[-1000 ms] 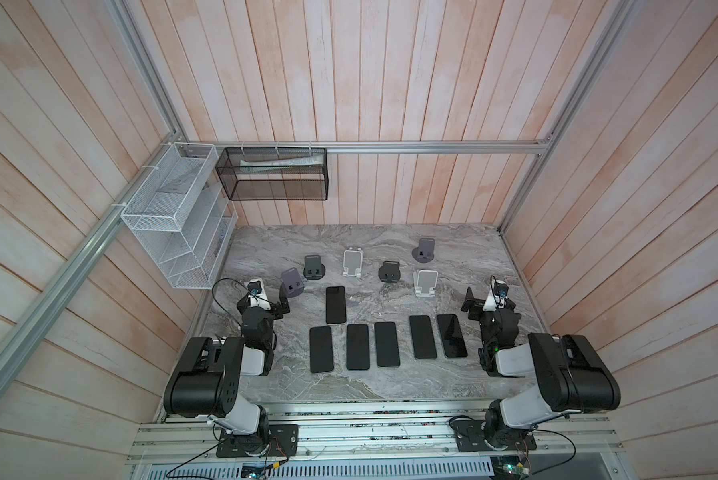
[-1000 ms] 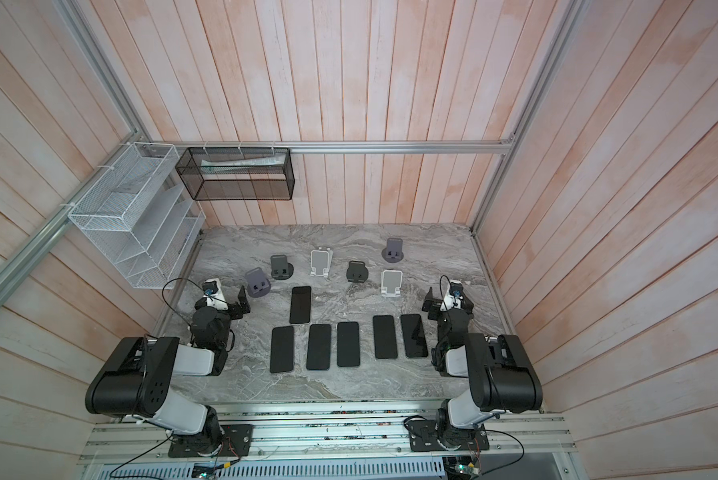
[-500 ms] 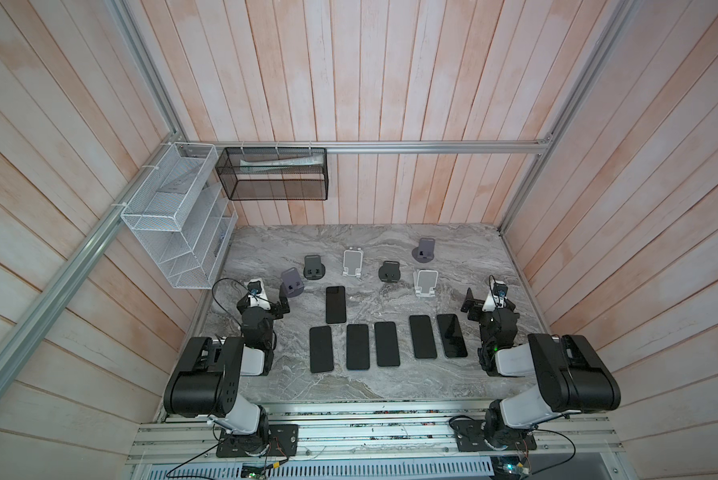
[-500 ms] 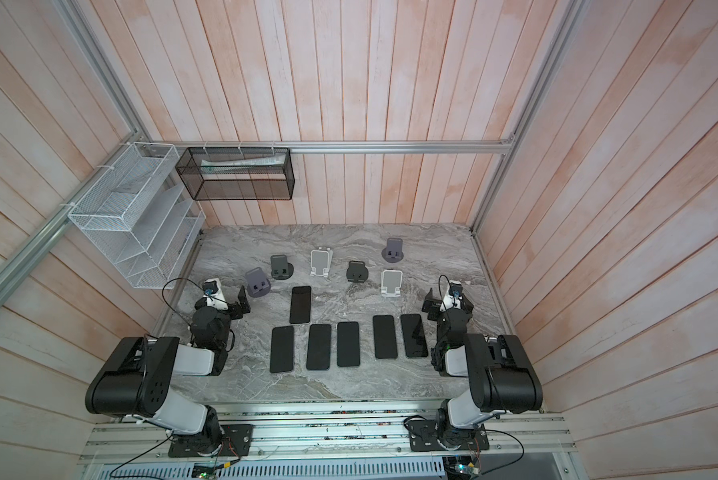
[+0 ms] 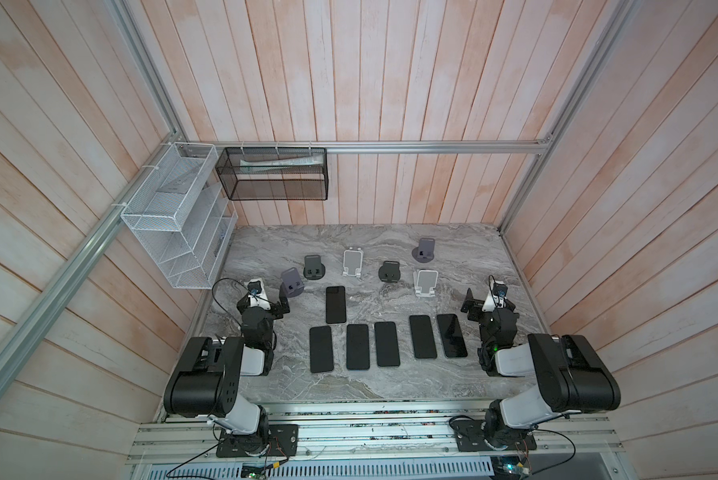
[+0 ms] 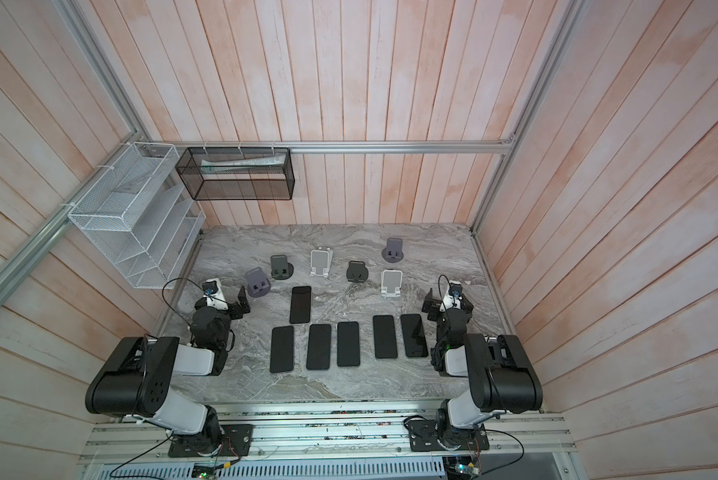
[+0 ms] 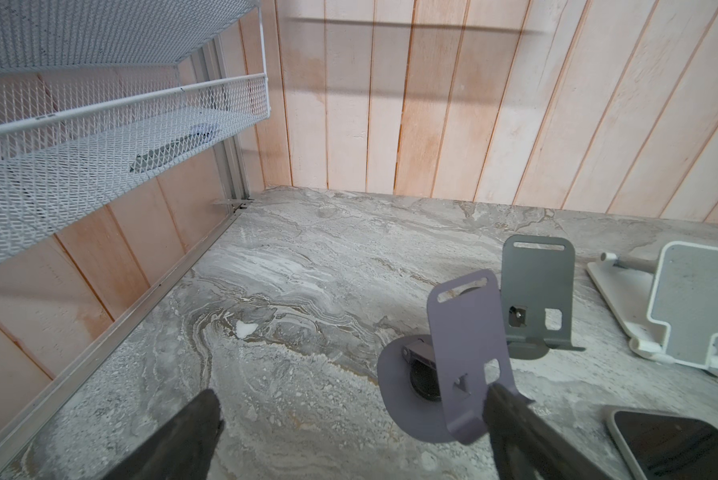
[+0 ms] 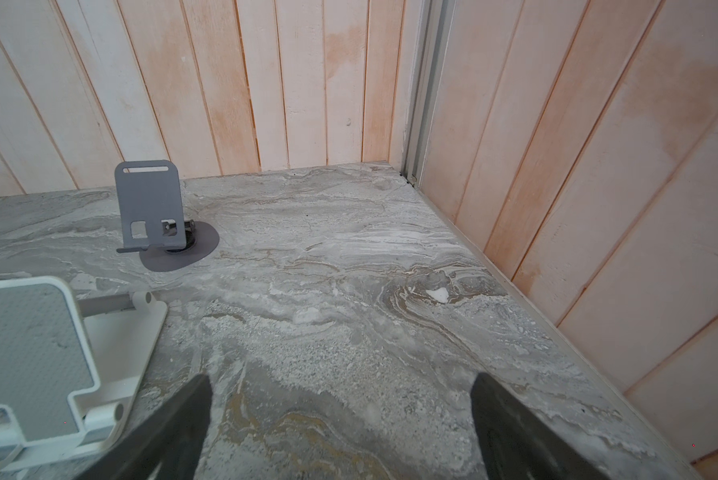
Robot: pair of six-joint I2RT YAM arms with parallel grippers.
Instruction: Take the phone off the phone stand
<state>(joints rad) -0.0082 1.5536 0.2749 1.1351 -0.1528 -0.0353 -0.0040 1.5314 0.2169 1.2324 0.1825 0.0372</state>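
- Six phones lie flat on the counter, dark faces up, each one apart from every stand.
- Five of them make a row across the middle of the counter, side by side without touching. The sixth phone lies just behind the row's left end, between the row and the stands.
- Six phone stands stand upright nearer the back edge, all bare. A lilac stand is the one closest to the left edge, and a grey stand the one closest to the back right corner.
- Left jaws, at the tip of the left arm near the counter's left edge, stand spread wide and hold nothing. In the left wrist view one of the fingers overlaps the lilac stand's front lip — whether it touches, I cannot tell.
- Right jaws, at the tip of the right arm near the right edge, are likewise spread wide and hold nothing. In the right wrist view only bare counter lies between the fingers — a white stand sits just beside them.
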